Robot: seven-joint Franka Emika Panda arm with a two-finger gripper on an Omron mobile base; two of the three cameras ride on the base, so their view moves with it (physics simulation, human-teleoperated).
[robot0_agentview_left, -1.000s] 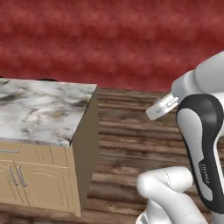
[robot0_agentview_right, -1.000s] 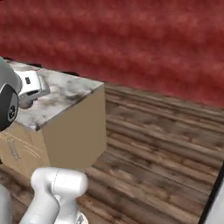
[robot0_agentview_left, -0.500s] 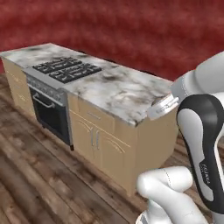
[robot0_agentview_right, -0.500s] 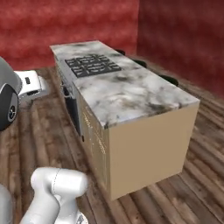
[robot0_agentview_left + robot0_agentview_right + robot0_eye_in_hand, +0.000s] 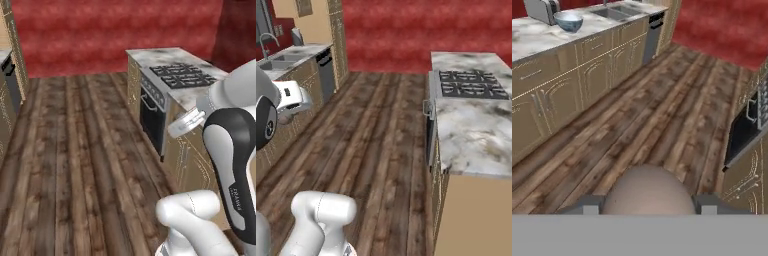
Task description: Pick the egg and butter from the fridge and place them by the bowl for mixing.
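In the hand view the brownish-tan egg sits between the two dark fingertips of my gripper, which is shut on it. The hand hangs high over the wooden floor. The bowl, bluish-grey outside and white inside, stands far off on the marble counter at the upper left, next to a toaster. In the base views the white hand is held close to the arm. The butter and the fridge are out of view.
A kitchen island with a gas stove and an oven runs along the right. Tan cabinets, a dishwasher and a sink line the left. Wooden floor lies between them, with a red wall behind.
The whole scene has swung round as the base turned: the island moved from ahead to the right side, and the aisle and sink counter came into view. The arm's pose looks unchanged.
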